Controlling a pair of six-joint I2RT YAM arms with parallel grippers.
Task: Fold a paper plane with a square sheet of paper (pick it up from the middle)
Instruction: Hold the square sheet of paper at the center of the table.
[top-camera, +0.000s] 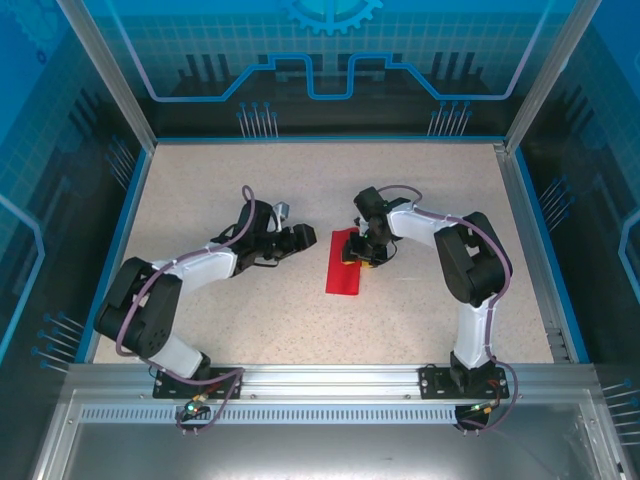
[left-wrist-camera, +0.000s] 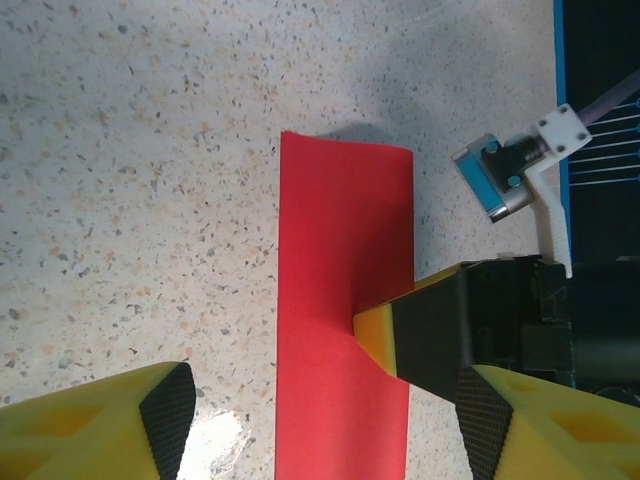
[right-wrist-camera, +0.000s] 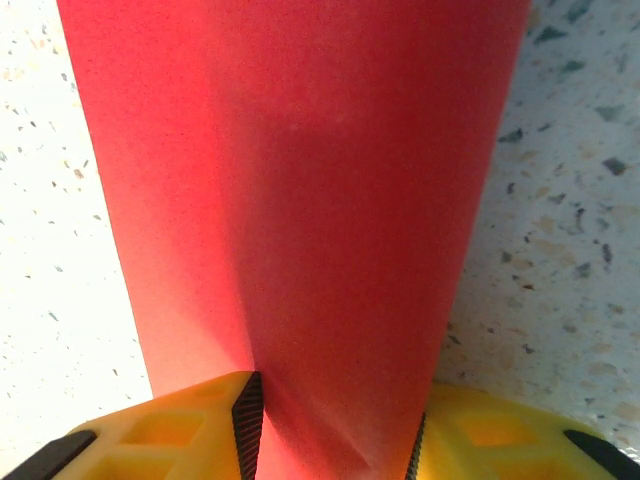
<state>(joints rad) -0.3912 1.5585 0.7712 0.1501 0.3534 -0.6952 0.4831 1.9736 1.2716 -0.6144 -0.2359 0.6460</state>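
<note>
The square sheet of paper (top-camera: 343, 272), folded to a narrow red strip, lay flat near the middle of the counter (top-camera: 220, 180), its length running roughly from 12 to 6 o'clock in the top view. The right end effector (top-camera: 366, 255) sat at the middle of the strip's 3 o'clock edge. In its wrist view its fingers (right-wrist-camera: 200, 425) stood partly apart, with the paper (right-wrist-camera: 300, 200) spanning the gap and passing under both tips; it was not pinching the paper. The left end effector (top-camera: 308, 238) hovered at the strip's 10 o'clock, clear of it. Its yellow fingers (left-wrist-camera: 120, 420) were spread wide and held nothing.
</note>
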